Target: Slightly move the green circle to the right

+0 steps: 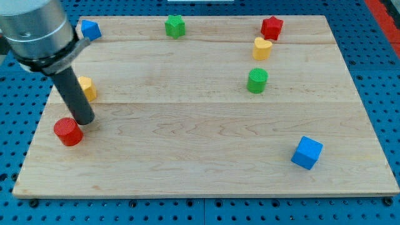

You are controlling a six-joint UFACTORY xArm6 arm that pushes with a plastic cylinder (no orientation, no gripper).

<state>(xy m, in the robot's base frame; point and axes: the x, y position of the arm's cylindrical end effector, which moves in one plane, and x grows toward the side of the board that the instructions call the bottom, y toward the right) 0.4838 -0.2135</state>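
My tip (85,119) just beside red circle (67,131); green circle (257,80) well apart

Bright, even overhead light, no glare on the wooden board (206,156); blocks such as the blue cube (307,152) drop only short soft shadows at their bases, focus sharp across the frame, the arm's grey housing (34,28) at 10 o'clock looms large, slightly soft.
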